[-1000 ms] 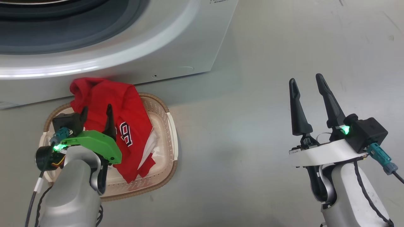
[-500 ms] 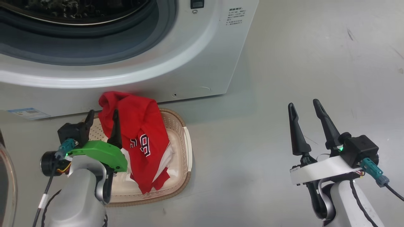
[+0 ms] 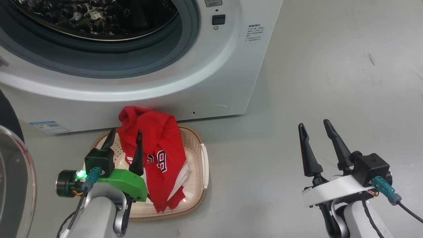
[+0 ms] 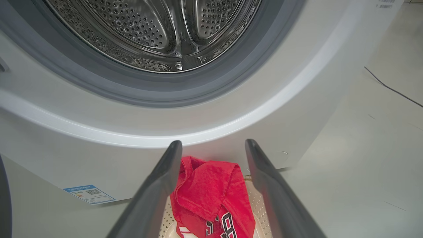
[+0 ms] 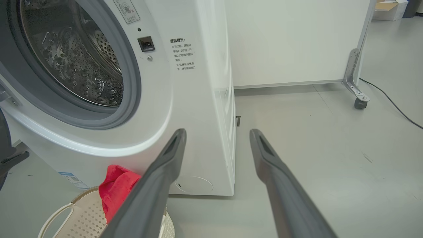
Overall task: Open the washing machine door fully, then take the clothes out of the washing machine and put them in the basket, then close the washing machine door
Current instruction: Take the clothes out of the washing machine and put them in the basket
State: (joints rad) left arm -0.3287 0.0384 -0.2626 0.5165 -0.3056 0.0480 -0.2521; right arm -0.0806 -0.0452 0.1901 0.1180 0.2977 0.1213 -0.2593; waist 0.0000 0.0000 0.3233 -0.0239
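Jaws on both grippers gape wide, holding nothing. Head view: left gripper [image 3: 126,131] hovers over the basket [image 3: 202,158], where the jersey [image 3: 158,145] lies draped against the far rim; right gripper [image 3: 313,124] hangs well apart over the floor [image 3: 264,148]; the door [image 3: 16,172] stands open at far left. Left wrist view: drum [image 4: 155,29] looks empty. Right wrist view: jersey sits in the basket, just before the washer [image 5: 198,99]. Door is probably heavy and stiff on its hinge (glossy rim, likely slippery), so push the rim's free edge rather than pinch.

Head cam looks down from above at the washing machine [image 3: 205,76] front, both wrist cams sit low and close facing its drum [image 4: 148,26], and all three share the basket [image 3: 195,155].
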